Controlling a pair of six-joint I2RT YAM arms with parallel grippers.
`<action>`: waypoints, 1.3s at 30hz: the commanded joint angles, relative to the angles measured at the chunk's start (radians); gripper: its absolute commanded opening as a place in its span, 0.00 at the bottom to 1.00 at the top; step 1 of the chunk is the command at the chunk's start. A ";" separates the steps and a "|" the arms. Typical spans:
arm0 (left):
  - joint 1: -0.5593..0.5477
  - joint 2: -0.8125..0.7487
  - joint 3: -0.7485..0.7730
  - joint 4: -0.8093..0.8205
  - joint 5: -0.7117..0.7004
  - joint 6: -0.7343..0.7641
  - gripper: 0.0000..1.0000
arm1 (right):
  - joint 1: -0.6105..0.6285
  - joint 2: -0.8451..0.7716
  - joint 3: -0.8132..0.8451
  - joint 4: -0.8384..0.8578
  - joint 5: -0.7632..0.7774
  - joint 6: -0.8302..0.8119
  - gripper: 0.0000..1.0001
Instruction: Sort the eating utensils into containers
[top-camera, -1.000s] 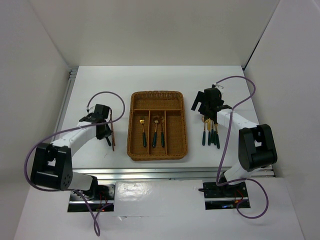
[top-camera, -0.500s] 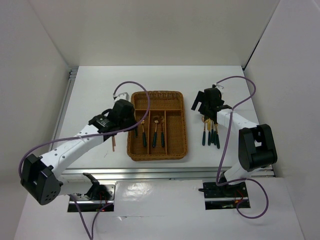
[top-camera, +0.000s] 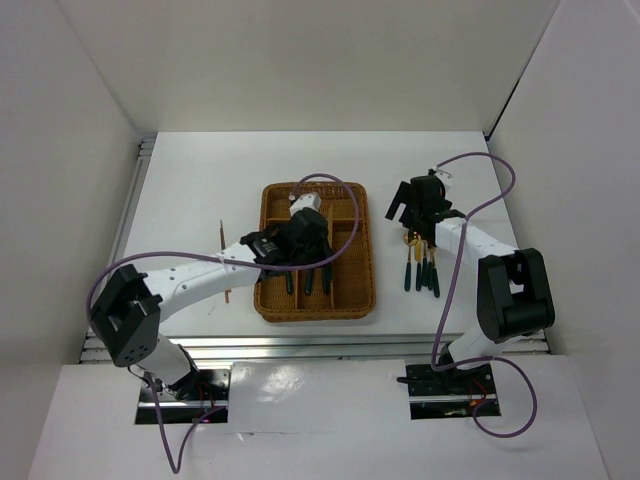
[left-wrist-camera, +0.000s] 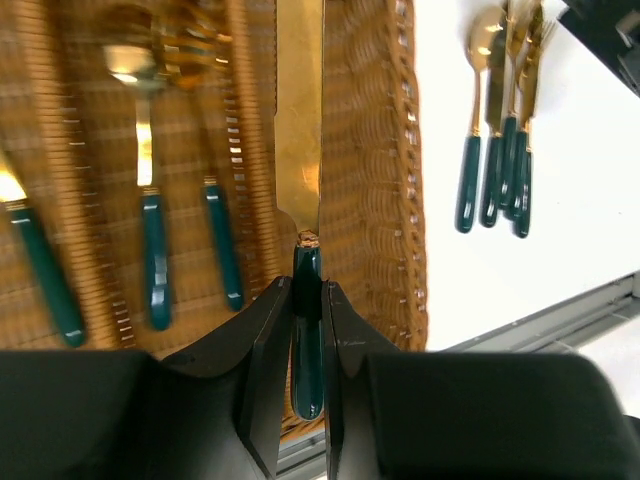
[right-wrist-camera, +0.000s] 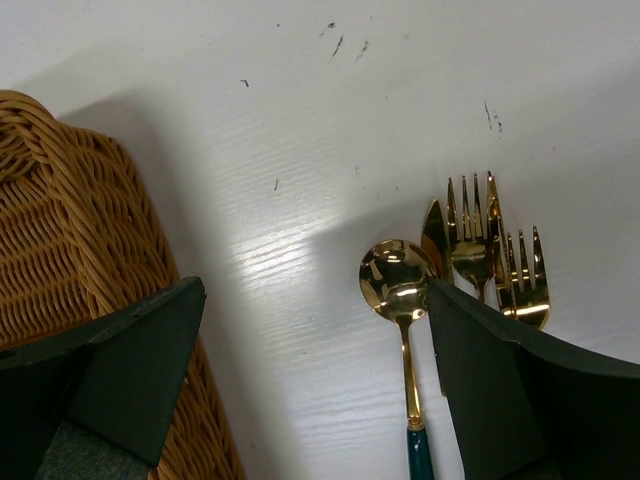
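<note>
Left pincer (left-wrist-camera: 307, 300) is clenched on a knife (left-wrist-camera: 300, 150), gripping the dark green handle just below the gold blade. The knife hangs over the rightmost long slot of the wicker tray (left-wrist-camera: 385, 200), blade parallel to the slot walls. Can't tell whether it touches the slot floor. Three green-handled pieces (left-wrist-camera: 155, 260) already lie in the tray: one in the left long slot and two in the middle one, with a gold spoon head visible there. Right pincer (right-wrist-camera: 310, 330) is released, fingers spread wide, hovering low over the table (right-wrist-camera: 300, 120) just beside the tray's right wall. It is grasping nothing. Loose cutlery (left-wrist-camera: 495, 170) lies on the table right of the tray, bunched side by side with heads toward the far edge. The right wrist view shows a spoon (right-wrist-camera: 397, 275), two forks (right-wrist-camera: 470, 235) and a knife tip tucked between them. The right finger covers the forks' and knife's handles. A thin chopstick (top-camera: 222, 236) lies on the table left of the tray, partly crossed by the left arm.
</note>
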 joint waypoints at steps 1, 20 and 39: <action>-0.030 0.039 0.083 0.098 0.009 -0.030 0.23 | -0.015 -0.011 -0.016 0.025 0.027 0.007 1.00; -0.072 0.268 0.153 0.127 -0.021 -0.095 0.26 | -0.024 -0.011 -0.016 0.025 0.018 0.017 1.00; -0.072 0.386 0.253 0.041 -0.021 -0.075 0.32 | -0.024 -0.011 -0.016 0.025 0.018 0.017 1.00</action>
